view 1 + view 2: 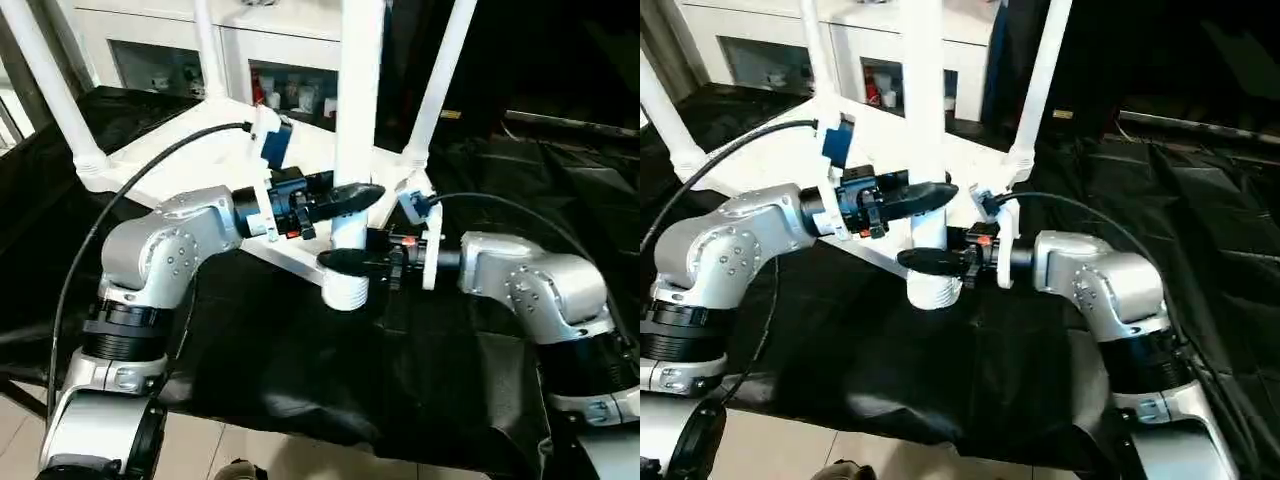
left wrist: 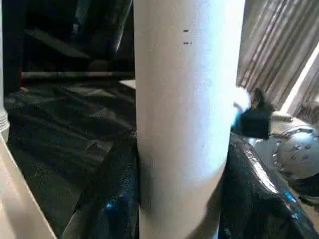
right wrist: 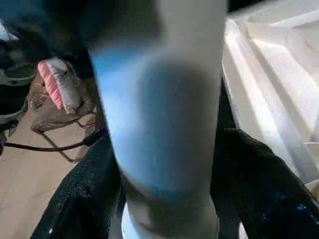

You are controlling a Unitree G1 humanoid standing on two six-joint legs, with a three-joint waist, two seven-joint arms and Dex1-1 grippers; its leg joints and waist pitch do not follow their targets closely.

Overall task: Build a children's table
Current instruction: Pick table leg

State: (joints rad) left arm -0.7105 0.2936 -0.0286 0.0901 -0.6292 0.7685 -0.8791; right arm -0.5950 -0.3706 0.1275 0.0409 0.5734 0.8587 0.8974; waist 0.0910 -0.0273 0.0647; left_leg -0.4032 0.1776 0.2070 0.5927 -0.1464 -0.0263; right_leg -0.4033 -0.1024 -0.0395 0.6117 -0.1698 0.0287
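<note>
The white children's table lies upside down, its ribbed top (image 1: 190,145) resting on the black-draped work table. Three legs (image 1: 50,85) (image 1: 205,50) (image 1: 440,80) stand up from the left, far and right corners. A fourth leg (image 1: 358,90) stands in the near corner socket (image 1: 343,288). My left gripper (image 1: 355,196) reaches in from the left and is shut on this leg, its black fingers (image 2: 109,199) pressed to both sides. Just below, above the socket, my right gripper (image 1: 345,261) comes in from the right. Its fingers (image 3: 264,189) straddle the leg (image 3: 159,124), standing slightly off it.
The black cloth (image 1: 300,370) hangs over the work table's front edge, with pale floor tiles (image 1: 200,450) below. A white cabinet with glass doors (image 1: 150,50) stands behind the table. Black cables loop from both wrists.
</note>
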